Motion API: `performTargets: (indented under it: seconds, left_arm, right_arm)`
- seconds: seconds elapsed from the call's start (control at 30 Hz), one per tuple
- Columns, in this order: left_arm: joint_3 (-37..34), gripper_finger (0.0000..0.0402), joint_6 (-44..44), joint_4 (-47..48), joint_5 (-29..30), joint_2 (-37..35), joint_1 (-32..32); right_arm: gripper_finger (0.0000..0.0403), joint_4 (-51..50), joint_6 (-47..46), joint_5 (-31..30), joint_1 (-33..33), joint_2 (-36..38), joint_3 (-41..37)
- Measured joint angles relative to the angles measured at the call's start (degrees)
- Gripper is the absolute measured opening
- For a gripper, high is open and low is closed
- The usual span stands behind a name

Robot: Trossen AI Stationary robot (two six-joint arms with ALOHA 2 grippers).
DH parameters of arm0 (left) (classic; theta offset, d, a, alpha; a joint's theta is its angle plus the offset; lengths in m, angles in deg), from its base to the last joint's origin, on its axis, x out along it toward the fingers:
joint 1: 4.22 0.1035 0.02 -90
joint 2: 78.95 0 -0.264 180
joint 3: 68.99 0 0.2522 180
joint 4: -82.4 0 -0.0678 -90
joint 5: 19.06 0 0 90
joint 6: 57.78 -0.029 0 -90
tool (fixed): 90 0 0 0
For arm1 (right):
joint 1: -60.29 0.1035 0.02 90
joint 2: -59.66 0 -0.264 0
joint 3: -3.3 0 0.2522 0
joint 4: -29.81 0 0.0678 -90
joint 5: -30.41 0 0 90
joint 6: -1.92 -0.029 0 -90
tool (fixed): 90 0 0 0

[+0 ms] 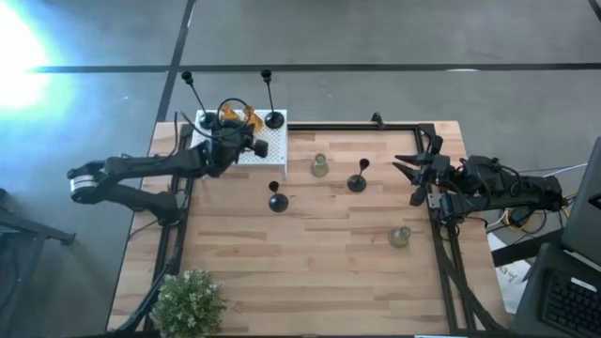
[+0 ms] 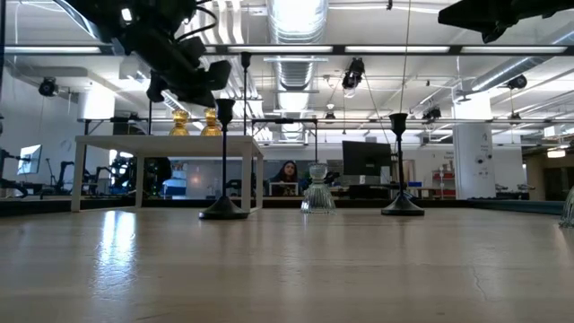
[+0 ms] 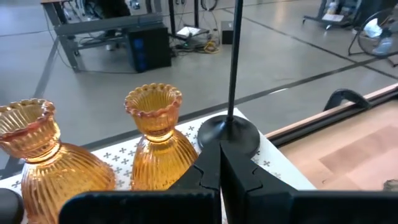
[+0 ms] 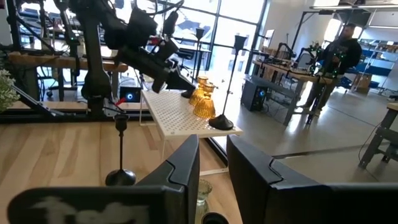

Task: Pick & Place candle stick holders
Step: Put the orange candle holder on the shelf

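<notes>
Progress stood partway: two amber ribbed glass holders and two black thin-stemmed holders already sat on the white perforated box at the counter's far left corner. Left on the wood were two more black stemmed holders, one near the middle and one right of it, and two pale glass ones. The left hand hovered over the box, clenched and empty. The right hand waited at the right edge, fingers slightly parted, grasping nothing.
</notes>
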Motion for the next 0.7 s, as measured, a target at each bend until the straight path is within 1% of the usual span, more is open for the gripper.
performTargets:
  seconds: [0.23, 0.4, 0.7]
  left_arm:
    - [1.1, 0.0, 0.7, 0.8, 0.6, 2.6, 0.0]
    - [1.7, 0.0, 2.4, 4.5, 3.9, 2.5, 0.1]
    - [1.7, 0.0, 2.2, 4.4, 3.9, 2.7, 1.6]
  right_arm:
    - [0.0078, 0.0, -0.2, 0.0, 0.0, 0.0, 0.0]
    - [0.0086, -0.1, -0.2, 0.0, 0.0, 0.0, 0.0]
    - [0.0088, -0.1, 0.0, 0.0, 0.0, 0.0, 0.0]
